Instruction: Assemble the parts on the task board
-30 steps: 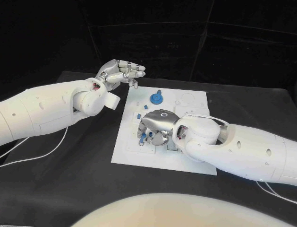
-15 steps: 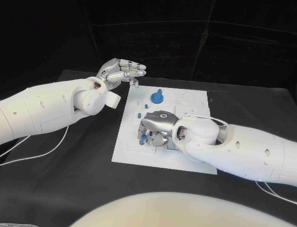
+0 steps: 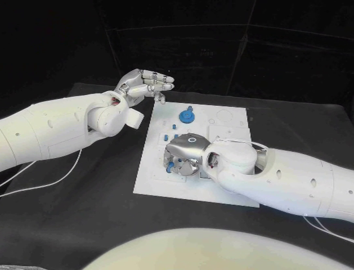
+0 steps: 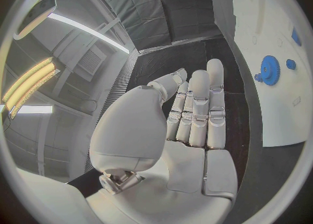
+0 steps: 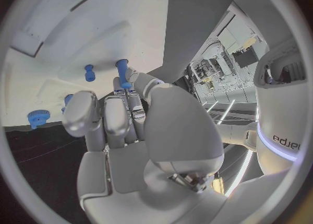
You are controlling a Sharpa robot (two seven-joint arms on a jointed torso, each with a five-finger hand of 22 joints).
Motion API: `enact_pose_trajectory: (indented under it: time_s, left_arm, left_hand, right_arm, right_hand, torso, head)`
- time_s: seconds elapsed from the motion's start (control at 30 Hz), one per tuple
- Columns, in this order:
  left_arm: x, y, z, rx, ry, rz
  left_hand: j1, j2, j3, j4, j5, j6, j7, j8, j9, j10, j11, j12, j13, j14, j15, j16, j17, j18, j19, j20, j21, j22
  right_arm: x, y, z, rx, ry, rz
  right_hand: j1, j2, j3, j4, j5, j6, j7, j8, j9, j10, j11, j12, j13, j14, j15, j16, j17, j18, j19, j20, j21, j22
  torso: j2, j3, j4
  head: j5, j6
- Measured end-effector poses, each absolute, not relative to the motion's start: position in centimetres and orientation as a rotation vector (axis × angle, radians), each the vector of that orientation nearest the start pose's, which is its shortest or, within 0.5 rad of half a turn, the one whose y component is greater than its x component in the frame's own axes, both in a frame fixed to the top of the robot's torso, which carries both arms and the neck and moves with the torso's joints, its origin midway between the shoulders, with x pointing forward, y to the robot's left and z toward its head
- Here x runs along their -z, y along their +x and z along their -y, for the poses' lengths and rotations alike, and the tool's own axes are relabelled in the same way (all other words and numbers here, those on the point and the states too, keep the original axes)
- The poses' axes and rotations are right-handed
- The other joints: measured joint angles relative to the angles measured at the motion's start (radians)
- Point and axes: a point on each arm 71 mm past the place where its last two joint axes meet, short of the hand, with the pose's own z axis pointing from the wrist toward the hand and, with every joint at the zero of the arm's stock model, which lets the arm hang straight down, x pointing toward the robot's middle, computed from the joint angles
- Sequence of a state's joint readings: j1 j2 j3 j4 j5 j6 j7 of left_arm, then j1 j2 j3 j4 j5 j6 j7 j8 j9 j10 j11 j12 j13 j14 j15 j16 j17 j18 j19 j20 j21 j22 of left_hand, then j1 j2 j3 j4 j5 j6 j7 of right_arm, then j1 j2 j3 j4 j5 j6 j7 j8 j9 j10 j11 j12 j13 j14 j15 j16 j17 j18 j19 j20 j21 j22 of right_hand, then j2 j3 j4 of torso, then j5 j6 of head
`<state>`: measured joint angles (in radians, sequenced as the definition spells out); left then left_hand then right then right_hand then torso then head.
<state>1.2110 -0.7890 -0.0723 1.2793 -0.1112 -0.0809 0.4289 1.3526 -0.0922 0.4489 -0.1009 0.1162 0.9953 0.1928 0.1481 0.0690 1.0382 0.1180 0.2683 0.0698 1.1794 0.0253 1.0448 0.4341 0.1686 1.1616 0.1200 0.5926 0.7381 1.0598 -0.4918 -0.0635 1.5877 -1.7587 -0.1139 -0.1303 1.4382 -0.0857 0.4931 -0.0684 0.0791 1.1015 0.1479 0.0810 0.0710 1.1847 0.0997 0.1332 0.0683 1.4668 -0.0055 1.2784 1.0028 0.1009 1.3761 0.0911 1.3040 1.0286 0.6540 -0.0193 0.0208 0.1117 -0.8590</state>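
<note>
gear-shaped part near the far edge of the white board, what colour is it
Blue. The round toothed gear part shows best in the left wrist view, on the white task board.

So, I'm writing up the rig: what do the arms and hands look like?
Both arms are bulky smooth white shells with small dark dots. The left hand and right hand are silver metal with jointed fingers; the right bears a small glowing ring. Thin white cables trail beneath each arm.

Right hand (image 3: pixel 187 153) hides the task board (image 3: pixel 229 121) centre; grip on blue peg (image 5: pixel 122 70) unclear.
</note>
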Motion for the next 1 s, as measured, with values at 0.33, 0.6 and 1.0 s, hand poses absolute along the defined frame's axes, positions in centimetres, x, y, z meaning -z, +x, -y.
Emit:
enact_pose_trajectory:
  time_s: [0.33,0.6,1.0]
  left_arm:
    - [19.4,52.4,-24.4,1.56,-0.957,-1.483]
    - [19.4,52.4,-24.4,1.56,-0.958,-1.484]
    - [19.4,52.4,-24.6,1.557,-0.959,-1.485]
  left_hand:
    - [0.0,0.0,0.0,0.0,0.0,0.0,0.0,0.0,0.0,-0.004,0.004,0.0,0.0,0.0,0.0,0.0,-0.002,0.0,0.0,0.0,0.0,0.0]
    - [0.0,0.0,0.0,0.0,0.0,0.0,0.0,0.0,0.0,-0.004,0.004,0.0,0.0,0.0,0.0,0.0,-0.002,0.0,0.0,0.0,0.0,0.0]
    - [0.0,0.0,0.0,0.0,0.0,0.0,0.0,0.0,0.0,-0.004,0.004,0.0,0.0,0.0,0.0,0.0,-0.002,0.0,0.0,0.0,0.0,0.0]
  right_arm:
    - [24.0,39.2,0.1,-0.893,-0.72,-1.721]
    - [24.2,39.1,0.2,-0.895,-0.711,-1.715]
    - [23.3,39.0,3.6,-0.936,-0.603,-1.65]
  right_hand:
    - [-0.071,-0.046,-0.014,0.023,0.043,-0.059,0.018,-0.019,-0.009,-0.007,-0.011,-0.033,-0.001,-0.001,0.001,0.0,-0.013,0.0,-0.009,0.009,0.0,-0.013]
    - [-0.099,-0.075,-0.093,0.035,0.043,-0.192,0.027,-0.019,-0.007,-0.155,0.012,-0.066,-0.005,-0.002,0.016,-0.03,-0.066,0.0,-0.029,0.029,-0.038,-0.075]
    - [-0.109,-0.064,-0.227,0.056,0.049,-0.229,0.018,-0.019,-0.004,-0.197,0.007,-0.02,-0.001,-0.002,0.016,-0.04,-0.089,0.0,-0.032,0.025,-0.054,-0.104]
  torso:
    - [0.0,0.0,0.0]
    - [0.0,0.0002,-0.0004]
    - [-0.001,0.0011,-0.0022]
  head:
    - [0.001,-0.001]
    - [0.001,0.0]
    - [-0.013,0.009]
